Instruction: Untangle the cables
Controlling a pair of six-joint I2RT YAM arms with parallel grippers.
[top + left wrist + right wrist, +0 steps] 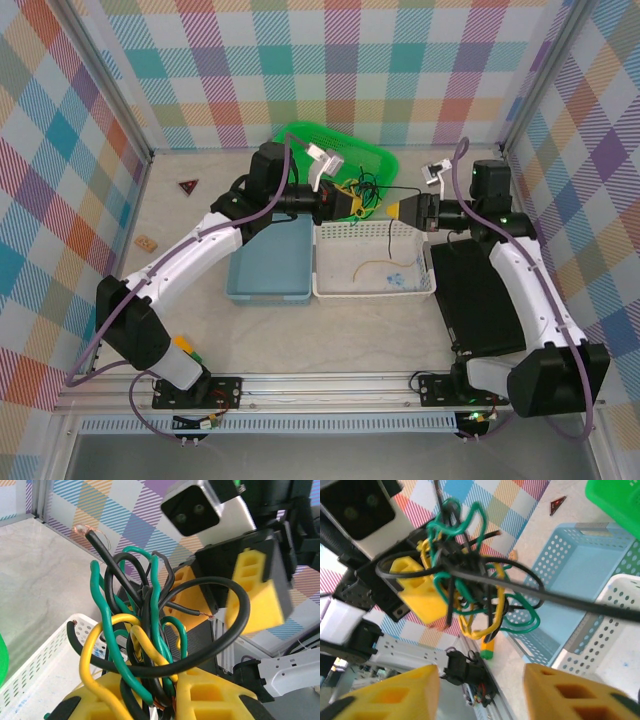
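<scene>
Three colours of wire make up the cables [145,630], knotted into one loose ball at the centre of the overhead view and held in the air just above the far rim of the white basket [372,295]; the left gripper [155,700] is pinched tight on the root of that ball at the bottom of its own wrist view, with green, yellow and black loops fanning upward from between its yellow fingers [210,697]. Facing it, the right gripper [480,680] stands with jaws spread at the bottom of its wrist view, and we see nothing between them; one black strand [580,605] runs from the knot toward the right edge of that frame, passing above that gripper, and in the overhead view it appears to droop into the white basket, where a short tan-yellow piece [378,266] lies apart on the floor. We judge the wires light and springy: stiff enough to keep their curls, smooth enough to slide through a slack pinch; bare copper shows at a few cut ends, which could snag. We would take hold on a free length well clear of the knot, most likely the long black strand, and draw gently; a hard tug would probably tighten the loops rather than free them.
</scene>
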